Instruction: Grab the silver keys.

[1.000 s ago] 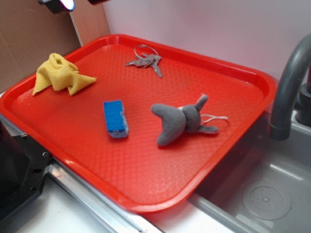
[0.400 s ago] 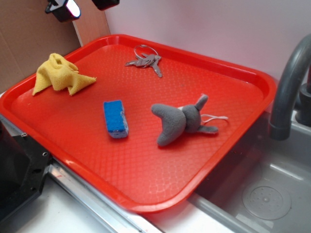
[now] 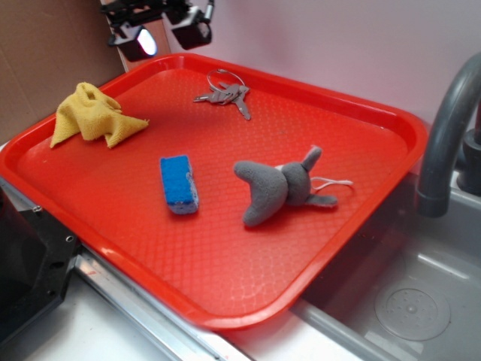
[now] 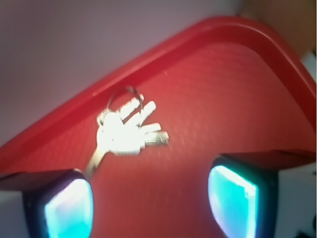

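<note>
The reaching step is in hand: the black claw (image 3: pixel 164 34), fingers apart and empty, hangs at ten o'clock from the small silver metal keys (image 3: pixel 224 95) on the red plastic tray (image 3: pixel 225 301) and must be moved over them, lowered and closed.

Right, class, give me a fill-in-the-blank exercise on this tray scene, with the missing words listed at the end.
1. The silver keys lie near the far rim of the ____ tray.
2. The gripper hangs above the tray's far left corner with its jaws ____, touching nothing.
3. The sponge between the yellow cloth and the grey plush toy is ____ in colour.
4. To the right of the tray stands a dark grey ____.

Missing words: red; open; blue; faucet
</note>
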